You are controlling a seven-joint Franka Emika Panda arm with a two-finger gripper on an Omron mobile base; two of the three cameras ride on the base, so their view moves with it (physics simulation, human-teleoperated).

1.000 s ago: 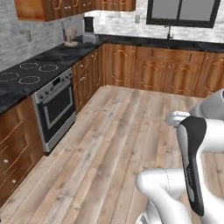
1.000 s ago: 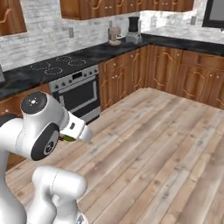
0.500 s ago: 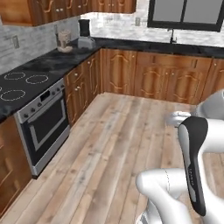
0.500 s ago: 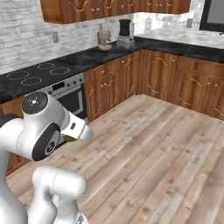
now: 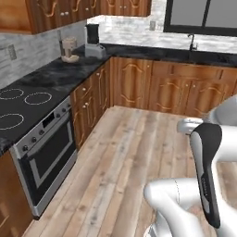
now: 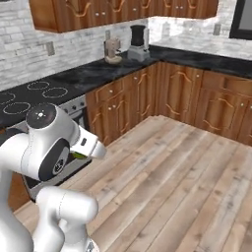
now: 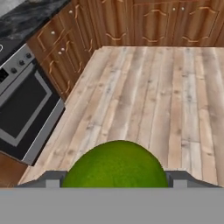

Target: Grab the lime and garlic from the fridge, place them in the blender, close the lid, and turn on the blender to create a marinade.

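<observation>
Your claw is clamped on the lime, its fingers standing wide on either flank of the fruit, which sits low at six o'clock in the hand view with bare plank floor beyond it. From there the blender lies far off at about twelve o'clock in the right base view, on the black counter corner just right of the coffee machine, so you'd judge the carry runs straight ahead across the floor.

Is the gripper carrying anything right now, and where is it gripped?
Yes: the lime, held between the jaws of the gripper at its two sides.
</observation>
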